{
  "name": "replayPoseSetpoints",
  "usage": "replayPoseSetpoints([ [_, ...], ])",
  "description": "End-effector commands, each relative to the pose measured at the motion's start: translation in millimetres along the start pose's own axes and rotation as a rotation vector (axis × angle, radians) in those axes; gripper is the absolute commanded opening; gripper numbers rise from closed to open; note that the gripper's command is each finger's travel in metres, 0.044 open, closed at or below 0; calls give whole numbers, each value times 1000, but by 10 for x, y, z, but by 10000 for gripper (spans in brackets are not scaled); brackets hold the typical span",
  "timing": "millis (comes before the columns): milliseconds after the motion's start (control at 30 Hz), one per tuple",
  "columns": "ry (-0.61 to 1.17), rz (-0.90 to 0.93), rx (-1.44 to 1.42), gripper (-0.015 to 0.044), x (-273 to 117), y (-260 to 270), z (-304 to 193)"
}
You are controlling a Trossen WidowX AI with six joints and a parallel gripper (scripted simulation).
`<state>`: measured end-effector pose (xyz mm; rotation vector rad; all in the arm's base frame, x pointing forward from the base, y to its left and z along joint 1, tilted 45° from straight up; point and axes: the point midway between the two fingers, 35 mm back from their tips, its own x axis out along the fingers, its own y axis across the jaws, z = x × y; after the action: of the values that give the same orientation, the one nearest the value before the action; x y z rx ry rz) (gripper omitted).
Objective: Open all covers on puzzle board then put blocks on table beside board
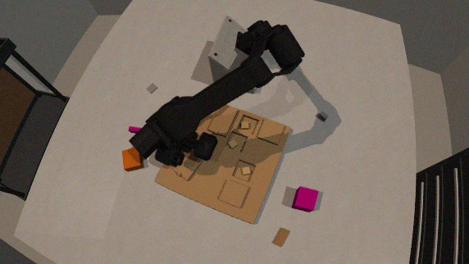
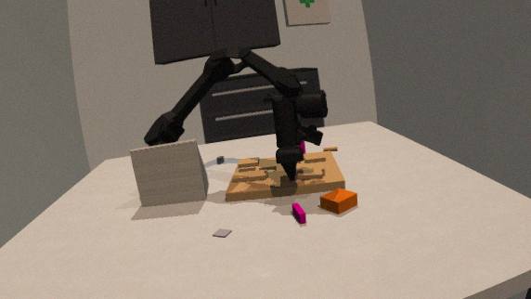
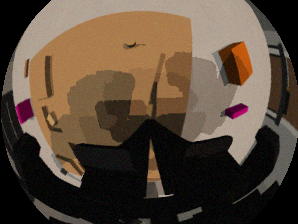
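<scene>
The wooden puzzle board (image 1: 205,197) (image 2: 251,193) (image 3: 100,40) lies on the table. Small pale square pieces (image 1: 245,125) (image 1: 233,143) (image 1: 245,170) show in square recesses. My gripper (image 2: 291,179) (image 3: 149,122) is shut and empty, pointing down with its tips at or just above the board near one edge; whether they touch cannot be told. The arm hides part of the board in the top view. An orange block (image 1: 133,160) (image 2: 339,201) (image 3: 243,65) and a magenta cube (image 1: 306,198) (image 2: 303,148) (image 3: 23,111) rest on the table beside the board.
A small magenta bar (image 1: 134,129) (image 2: 299,214) (image 3: 236,111) lies near the orange block. A flat brown piece (image 1: 281,237) (image 2: 330,149), a thin grey tile (image 1: 152,88) (image 2: 222,233) and a small dark block (image 1: 321,116) (image 2: 220,160) lie farther out. A grey box (image 2: 169,176) stands by the arm's base.
</scene>
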<state>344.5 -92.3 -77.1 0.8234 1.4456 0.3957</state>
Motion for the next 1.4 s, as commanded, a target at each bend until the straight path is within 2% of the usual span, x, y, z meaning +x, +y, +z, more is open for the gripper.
replayPoseSetpoints([
  [0, -4, 5, 3, 0, -6, 50, -6],
  [1367, -4, 7, 3, 0, -6, 483, 51],
])
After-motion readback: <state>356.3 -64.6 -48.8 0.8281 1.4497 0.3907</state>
